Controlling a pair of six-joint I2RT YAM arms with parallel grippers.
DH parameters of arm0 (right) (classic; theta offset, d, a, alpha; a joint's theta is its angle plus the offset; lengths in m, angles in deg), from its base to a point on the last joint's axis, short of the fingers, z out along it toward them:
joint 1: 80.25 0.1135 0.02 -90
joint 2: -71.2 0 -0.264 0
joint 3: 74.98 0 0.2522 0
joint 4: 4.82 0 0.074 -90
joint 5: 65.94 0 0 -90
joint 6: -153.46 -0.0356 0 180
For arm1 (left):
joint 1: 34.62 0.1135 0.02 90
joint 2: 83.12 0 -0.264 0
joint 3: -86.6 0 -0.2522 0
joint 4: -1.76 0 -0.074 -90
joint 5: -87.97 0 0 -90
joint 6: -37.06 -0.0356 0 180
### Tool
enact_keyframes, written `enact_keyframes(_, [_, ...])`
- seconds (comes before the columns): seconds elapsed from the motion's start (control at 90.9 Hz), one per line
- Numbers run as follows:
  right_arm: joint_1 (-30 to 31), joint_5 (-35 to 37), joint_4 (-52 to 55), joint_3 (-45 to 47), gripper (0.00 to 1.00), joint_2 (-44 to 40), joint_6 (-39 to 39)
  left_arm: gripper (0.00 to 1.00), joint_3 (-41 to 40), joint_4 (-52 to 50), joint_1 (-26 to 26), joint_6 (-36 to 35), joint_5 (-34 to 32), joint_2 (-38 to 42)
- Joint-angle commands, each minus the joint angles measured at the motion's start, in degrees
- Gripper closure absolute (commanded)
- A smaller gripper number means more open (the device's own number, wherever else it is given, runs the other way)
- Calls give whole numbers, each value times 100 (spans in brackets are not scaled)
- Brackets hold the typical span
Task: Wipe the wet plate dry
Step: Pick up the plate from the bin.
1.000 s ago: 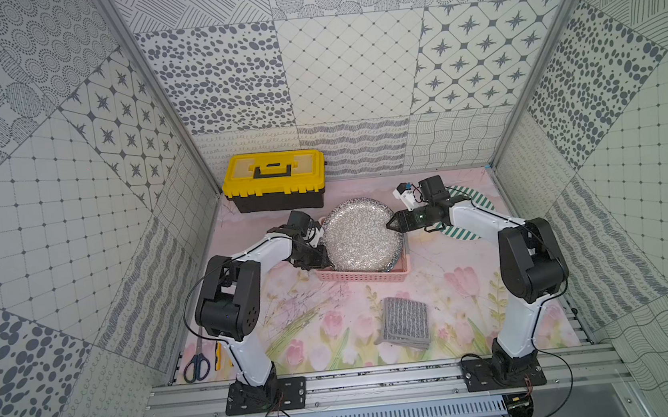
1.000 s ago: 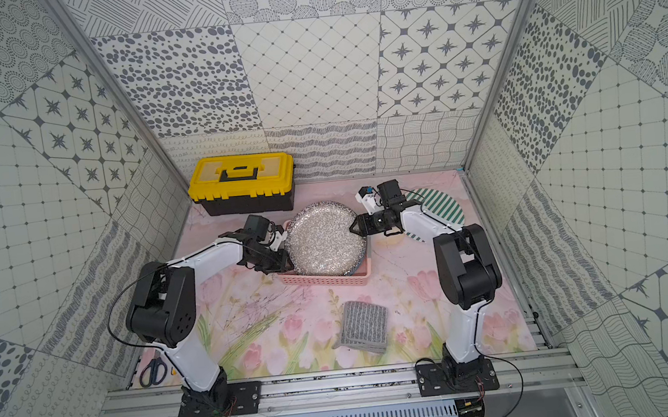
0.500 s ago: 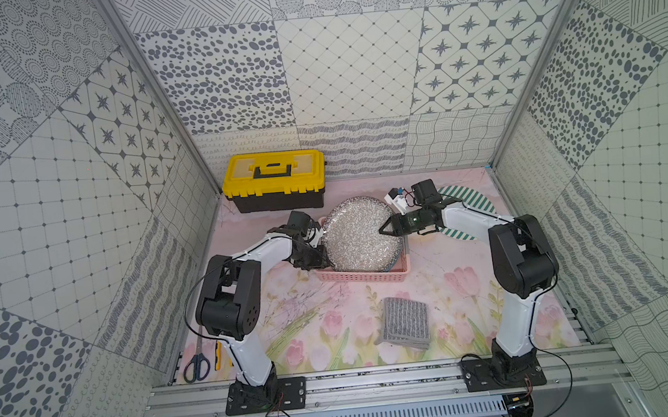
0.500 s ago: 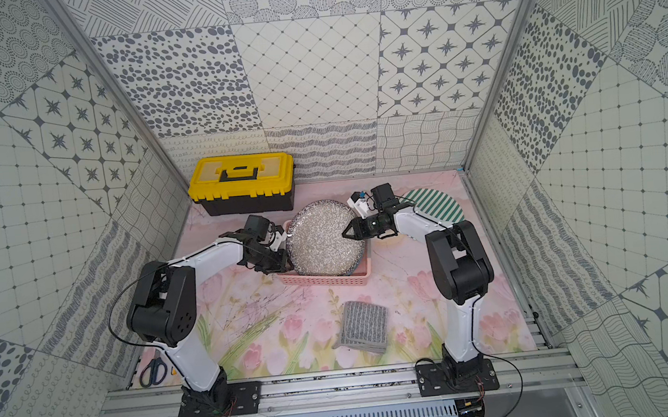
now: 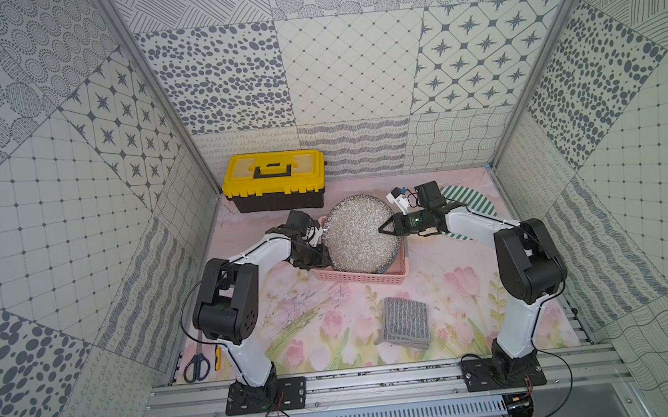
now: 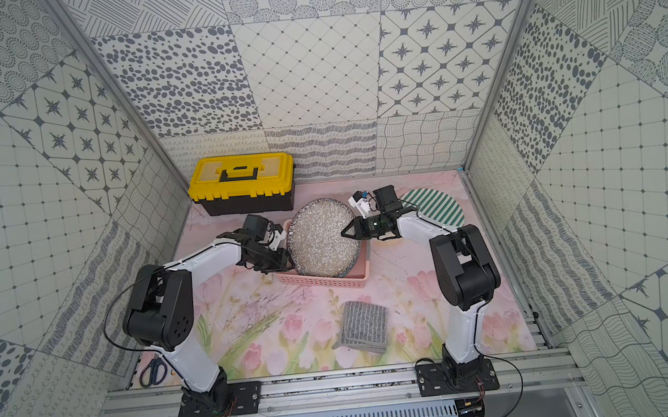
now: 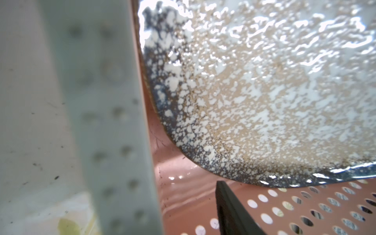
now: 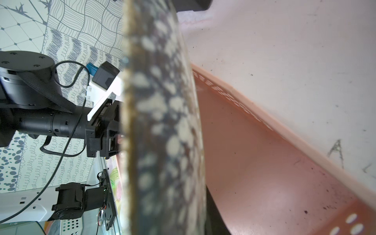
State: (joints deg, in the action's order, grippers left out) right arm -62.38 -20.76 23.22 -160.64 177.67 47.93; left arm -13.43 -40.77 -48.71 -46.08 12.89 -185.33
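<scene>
Both arms reach low and inward toward the tilted plate in the basket. The right claw pinches the plate's rim; the left claw stands parted, clear of it.

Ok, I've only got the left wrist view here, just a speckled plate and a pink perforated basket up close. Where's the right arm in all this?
Observer: The right arm's fingers look pinched on the speckled plate's rim, on the side opposite the left arm.
Operator: Is the plate lying flat?
Observer: No, it is propped at a tilt in the pink basket, with its speckled face turned upward.
Operator: And where's the cloth?
Observer: A folded grey cloth lies on the floral mat in front of the basket, with nothing touching it.
</scene>
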Motion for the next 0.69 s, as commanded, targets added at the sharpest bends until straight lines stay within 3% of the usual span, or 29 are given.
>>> enact_keyframes(0.0, [-53, -572, -620, -108, 100, -744, -507, 37, 50, 15, 33, -119, 320, 326])
enact_keyframes(0.121, [-119, -600, -543, -172, 100, -1069, -641, 16, 69, 38, 191, -237, 567, 691])
enact_keyframes(0.22, [-183, -576, -488, -193, 100, -1299, -712, 6, 75, 19, 349, -327, 856, 975])
enact_keyframes(0.484, [-222, -824, -488, -290, 100, -1881, -1252, 0, 142, -276, 912, -323, 1565, 1952])
enact_keyframes(0.682, [-190, -1240, -979, 228, 100, -2502, -1745, 0, -14, -506, 1113, -94, 2784, 2690])
